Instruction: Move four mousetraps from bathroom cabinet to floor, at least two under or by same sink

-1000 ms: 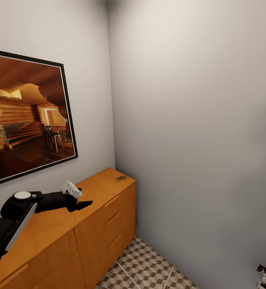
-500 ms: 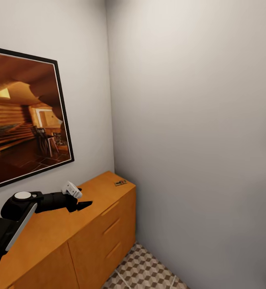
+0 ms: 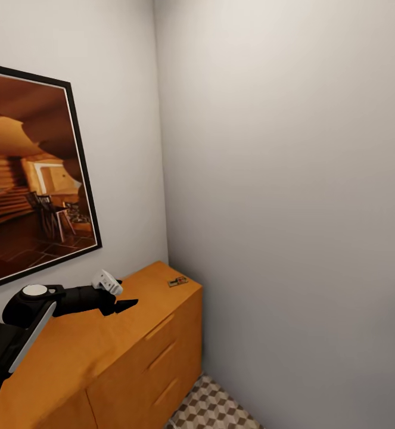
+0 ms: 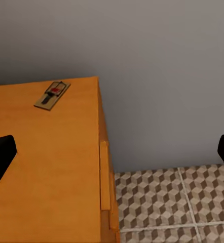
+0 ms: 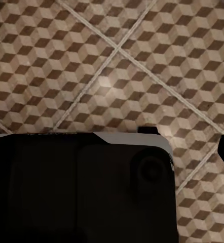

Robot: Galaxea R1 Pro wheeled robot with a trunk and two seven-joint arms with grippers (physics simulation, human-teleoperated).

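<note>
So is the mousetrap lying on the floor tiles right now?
No, the mousetrap lies on top of the cabinet near its far corner, well above the bathroom floor.

Soft, uneven light fills the room around me, the grey wall (image 3: 292, 208) ahead of my jaws fading darker toward its upper corner, the cabinet (image 4: 56, 167) top under them glowing flat orange, the floor tiles (image 5: 117, 66) slightly blurred with one faint pale sheen.

Framed pic (image 3: 33, 179) on left wall, grey walls (image 3: 292, 196).
</note>
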